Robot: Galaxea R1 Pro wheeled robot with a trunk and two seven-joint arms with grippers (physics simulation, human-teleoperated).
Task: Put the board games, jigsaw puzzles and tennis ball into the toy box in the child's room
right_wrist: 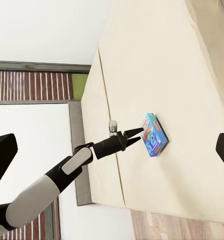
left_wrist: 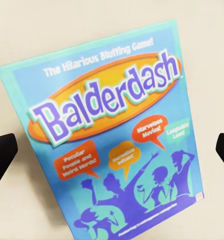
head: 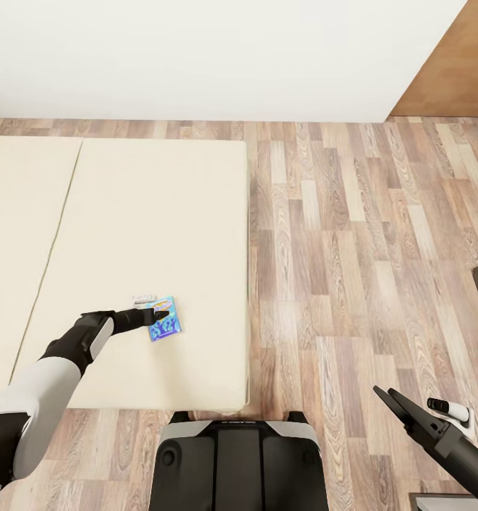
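Blue and teal, the small Balderdash board game box lies flat on the beige mattress of the bed, near the mattress's front edge and toward its right side as seen from the head camera. The left end effector reaches out over the bed with its two dark fingers parted and empty, and the fingertips sit over the middle of the box's lid; whether they touch it cannot be told. In the left wrist view the printed lid fills the space ahead, with one black fingertip showing at each side of the picture, so the box lies straight ahead between the spread fingers. The box's long axis runs roughly away from the robot, tilted slightly, while the arm comes in from the left across it. The right end effector hangs low over the wood-plank floor, well apart from the bed, its fingers also parted and holding nothing. The left arm is plainly the nearer one, and a grasp would probably need the fingers to close across the box's short width.
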